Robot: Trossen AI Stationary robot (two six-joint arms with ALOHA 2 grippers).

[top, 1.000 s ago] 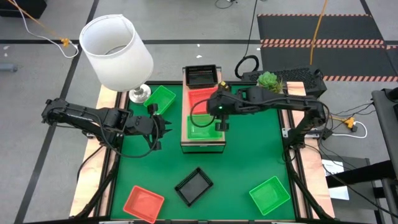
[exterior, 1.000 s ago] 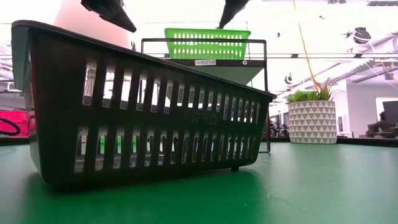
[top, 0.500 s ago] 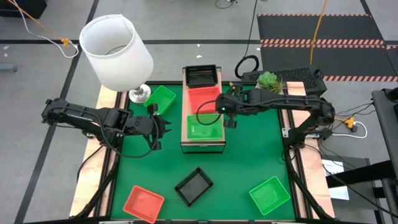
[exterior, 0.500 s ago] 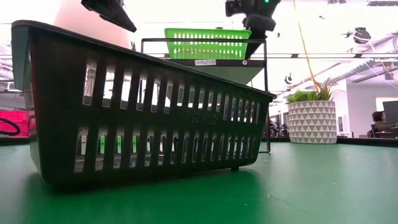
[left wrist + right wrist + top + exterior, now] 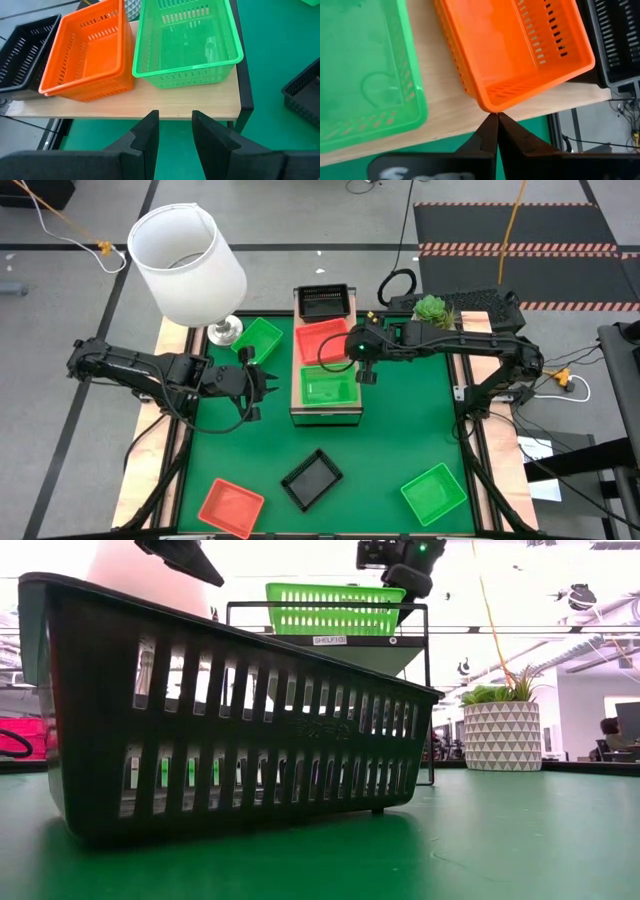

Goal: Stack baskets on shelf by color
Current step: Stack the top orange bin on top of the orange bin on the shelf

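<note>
Left to right across the table, high view.

Lamp (image 5: 187, 255) at 10 o'clock, off the mat's corner. A loose green basket (image 5: 259, 339) lies just beside its base.

Left gripper (image 5: 262, 388) hovers at 9 o'clock of the shelf (image 5: 325, 412), pointing at it. Jaws partly parted with nothing between them; in the left wrist view the fingers (image 5: 148, 134) show a clear gap.

Shelf at table centre, long axis running 12 to 6. On it: black basket (image 5: 323, 303) at the 12 end, orange basket (image 5: 322, 340) in the middle, a second green basket (image 5: 330, 385) at the 6 end.

Right gripper (image 5: 363, 363) sits at 3 o'clock of the shelf, just beside the orange basket's corner. Jaws closed tip to tip on nothing, as the right wrist view shows (image 5: 496, 131); whether the tips touch the corner cannot be told.

Loose near the 6 edge: red basket (image 5: 231, 507), black basket on the mat (image 5: 312, 479), green basket at 5 o'clock (image 5: 434, 492).

Judgement: the loose green basket lies at 12 o'clock of the left jaws, and the left arm is much the nearer. The three at the 6 edge are well apart from both grippers.
</note>
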